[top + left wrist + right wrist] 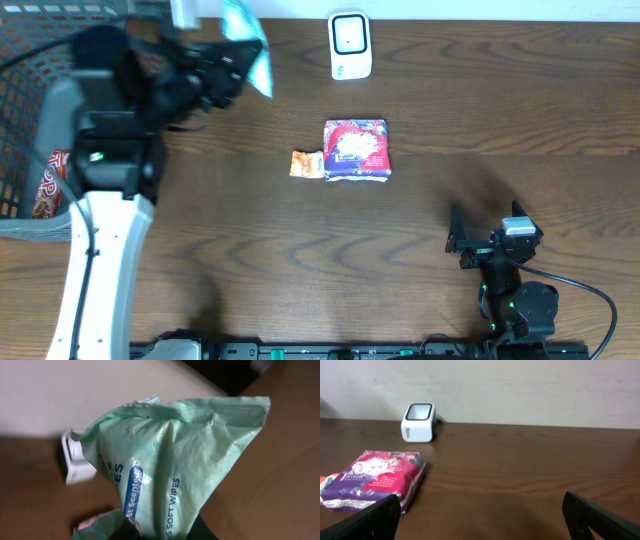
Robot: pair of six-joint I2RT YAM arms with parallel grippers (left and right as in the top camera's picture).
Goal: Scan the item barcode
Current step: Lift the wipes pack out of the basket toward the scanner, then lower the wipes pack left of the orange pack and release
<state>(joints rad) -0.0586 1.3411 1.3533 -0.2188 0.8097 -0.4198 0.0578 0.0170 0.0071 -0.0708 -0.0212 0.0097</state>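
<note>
We list, on a brown table [530,465] before a pale wall [520,385]: one white scanner [418,422] upright at back left, one purple-and-red packet [372,480] lying flat nearer left, well apart from it, and our right gripper [481,502], dark fingers [370,520] spread wide at the lower corners.

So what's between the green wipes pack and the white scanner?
Nothing: just bare table between the wipes pack and the scanner, seen in the overhead view.

Overhead straight down on table [450,100], right wrist low, facing scanner [418,422], left wrist very close, perhaps sharing it.
</note>
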